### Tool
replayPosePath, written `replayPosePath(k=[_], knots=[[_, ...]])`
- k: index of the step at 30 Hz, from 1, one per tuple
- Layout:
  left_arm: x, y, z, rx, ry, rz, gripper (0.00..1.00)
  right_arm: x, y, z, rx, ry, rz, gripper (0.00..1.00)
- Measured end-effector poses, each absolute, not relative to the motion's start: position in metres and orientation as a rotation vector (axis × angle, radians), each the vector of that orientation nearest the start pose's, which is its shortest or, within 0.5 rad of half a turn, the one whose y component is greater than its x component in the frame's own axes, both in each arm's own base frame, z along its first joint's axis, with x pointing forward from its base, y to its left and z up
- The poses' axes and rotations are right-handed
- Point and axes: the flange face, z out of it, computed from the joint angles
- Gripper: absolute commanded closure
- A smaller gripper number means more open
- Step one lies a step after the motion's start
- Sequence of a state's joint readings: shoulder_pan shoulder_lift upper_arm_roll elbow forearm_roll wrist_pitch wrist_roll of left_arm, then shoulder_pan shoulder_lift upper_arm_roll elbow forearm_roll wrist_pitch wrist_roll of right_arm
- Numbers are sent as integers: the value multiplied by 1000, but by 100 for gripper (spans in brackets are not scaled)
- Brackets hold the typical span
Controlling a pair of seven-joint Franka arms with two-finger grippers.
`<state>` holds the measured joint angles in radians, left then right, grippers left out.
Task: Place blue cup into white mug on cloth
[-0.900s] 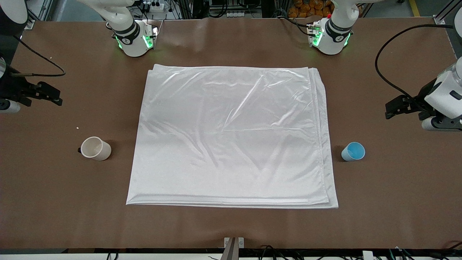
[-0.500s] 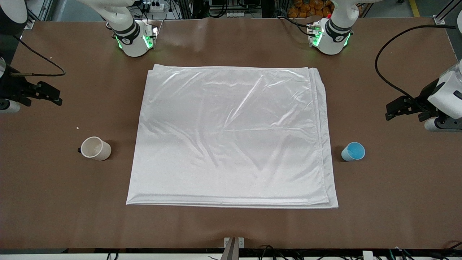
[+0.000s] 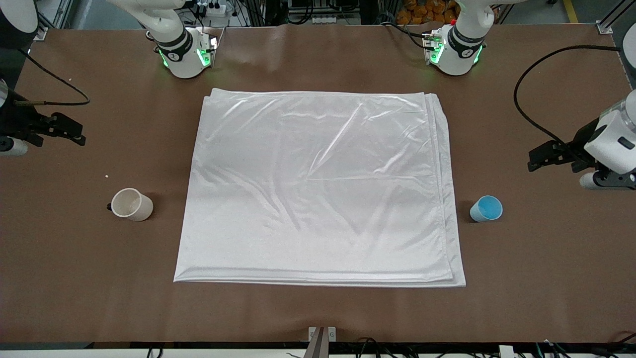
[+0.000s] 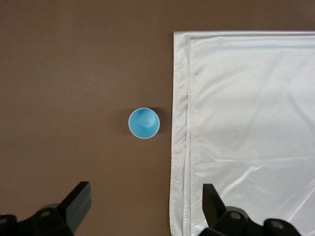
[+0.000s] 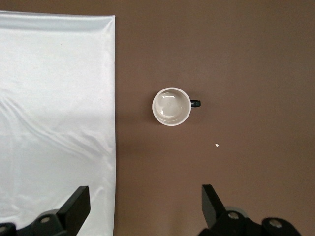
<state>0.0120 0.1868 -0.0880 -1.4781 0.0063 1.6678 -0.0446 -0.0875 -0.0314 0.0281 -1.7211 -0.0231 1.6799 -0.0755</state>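
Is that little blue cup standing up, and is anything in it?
Upright and empty: the blue cup shows its open mouth and bare blue bottom.

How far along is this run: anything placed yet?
Nothing is placed. The blue cup and the white mug both stand on the bare table, off the cloth, at opposite ends. The left gripper is open above the cup; the right gripper is open above the mug. Every step is left.
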Motion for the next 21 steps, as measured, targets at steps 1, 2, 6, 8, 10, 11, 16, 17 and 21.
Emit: replayPosePath(k=[1, 2, 6, 8, 10, 11, 16, 17, 21], knots=[[619, -40, 561, -3152, 45, -2, 0, 550, -35, 579, -3165, -30, 17, 0], [621, -39, 553, -3152, 42, -1, 0, 550, -35, 577, -3165, -30, 15, 0], [627, -35, 523, -3154, 28, -8, 0, 551, -35, 568, -3164, -45, 19, 0], [629, -30, 507, -3155, 17, -12, 0, 551, -35, 563, -3163, -66, 23, 0], [630, -27, 493, -3154, 9, -10, 0, 552, -35, 558, -3162, -97, 22, 0], [630, -25, 486, -3151, 7, -6, 0, 553, -35, 556, -3162, -115, 18, 0], [630, -22, 451, -3139, 9, 32, 0, 557, -38, 538, -3159, -213, -17, 0], [630, -22, 443, -3139, 9, 37, 0, 557, -39, 533, -3158, -235, -23, 0], [631, -19, 411, -3137, 6, 44, 0, 559, -48, 513, -3150, -321, -18, 0]])
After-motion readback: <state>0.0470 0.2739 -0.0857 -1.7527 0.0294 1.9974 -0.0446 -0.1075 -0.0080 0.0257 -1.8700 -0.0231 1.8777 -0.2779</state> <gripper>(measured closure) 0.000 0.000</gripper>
